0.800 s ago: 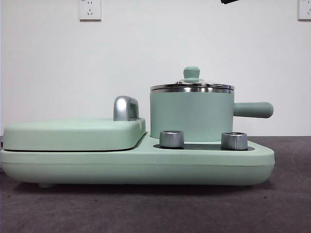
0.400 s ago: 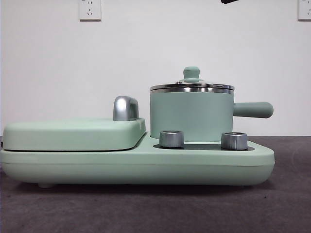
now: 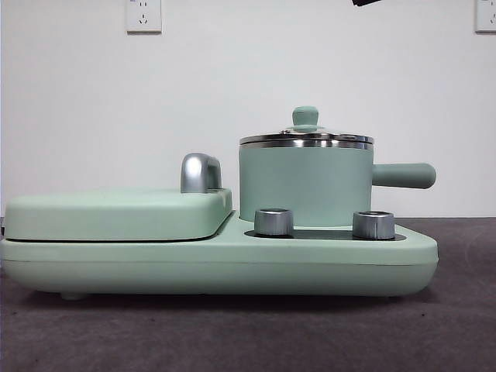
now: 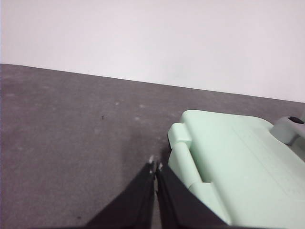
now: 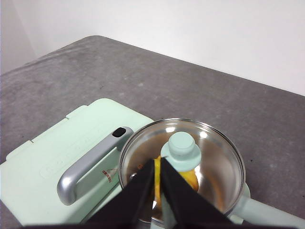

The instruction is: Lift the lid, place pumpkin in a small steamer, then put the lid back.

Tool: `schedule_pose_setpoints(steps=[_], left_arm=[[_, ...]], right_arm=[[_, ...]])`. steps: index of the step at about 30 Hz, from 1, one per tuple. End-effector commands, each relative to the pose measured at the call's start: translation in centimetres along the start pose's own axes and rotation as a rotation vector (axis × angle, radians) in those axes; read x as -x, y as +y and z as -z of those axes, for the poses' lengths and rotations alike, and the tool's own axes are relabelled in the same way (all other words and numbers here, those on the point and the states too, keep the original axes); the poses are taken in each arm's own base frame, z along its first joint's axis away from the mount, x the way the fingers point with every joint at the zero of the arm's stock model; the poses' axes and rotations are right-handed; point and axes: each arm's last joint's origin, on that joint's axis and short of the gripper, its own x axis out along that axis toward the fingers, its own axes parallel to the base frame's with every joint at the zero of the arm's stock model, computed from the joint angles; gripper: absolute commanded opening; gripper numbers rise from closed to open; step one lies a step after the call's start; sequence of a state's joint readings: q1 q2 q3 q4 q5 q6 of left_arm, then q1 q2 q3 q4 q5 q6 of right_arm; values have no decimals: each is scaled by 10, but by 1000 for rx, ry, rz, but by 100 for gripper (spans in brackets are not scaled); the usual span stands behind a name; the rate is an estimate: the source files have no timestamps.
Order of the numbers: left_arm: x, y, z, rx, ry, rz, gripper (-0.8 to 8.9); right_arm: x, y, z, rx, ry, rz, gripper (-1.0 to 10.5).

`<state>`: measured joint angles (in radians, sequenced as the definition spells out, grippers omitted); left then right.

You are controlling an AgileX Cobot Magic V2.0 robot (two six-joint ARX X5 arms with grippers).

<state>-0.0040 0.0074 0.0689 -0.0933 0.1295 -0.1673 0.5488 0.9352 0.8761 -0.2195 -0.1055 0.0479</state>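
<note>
The small steamer [image 3: 305, 184] stands on the mint-green cooker base with its side handle [image 3: 403, 176] pointing right. The glass lid [image 3: 306, 137] sits on it, its mint-green knob [image 5: 181, 145] on top. Through the glass in the right wrist view the yellow-orange pumpkin [image 5: 190, 179] shows inside the steamer [image 5: 240, 205]. My right gripper [image 5: 157, 162] is shut and empty, well above the lid. My left gripper [image 4: 155, 166] is shut and empty, above the table beside the cooker's griddle end. Only a black tip [image 3: 364, 2] of an arm shows in the front view.
The flat mint-green griddle cover [image 3: 116, 213] with a chrome handle [image 3: 199, 172] lies left of the steamer; it also shows in the left wrist view [image 4: 238, 162]. Two steel dials [image 3: 273, 222] stand on the cooker base [image 3: 217, 267] in front. Grey table [image 3: 232, 333] all round.
</note>
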Motion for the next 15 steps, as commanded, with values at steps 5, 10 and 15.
schedule_pose_setpoints(steps=[5,10,15], left_arm=[[-1,2,6,9,6,-11,7],[-4,4,16,34,37,-15,7],[-4,4,19,37,61,-20,7]], right_arm=[[-1,1,-3,10,-13,-4,15],[0,1,-3,10,-13,-4,15],[0,1,-3,10,-13,-5,15]])
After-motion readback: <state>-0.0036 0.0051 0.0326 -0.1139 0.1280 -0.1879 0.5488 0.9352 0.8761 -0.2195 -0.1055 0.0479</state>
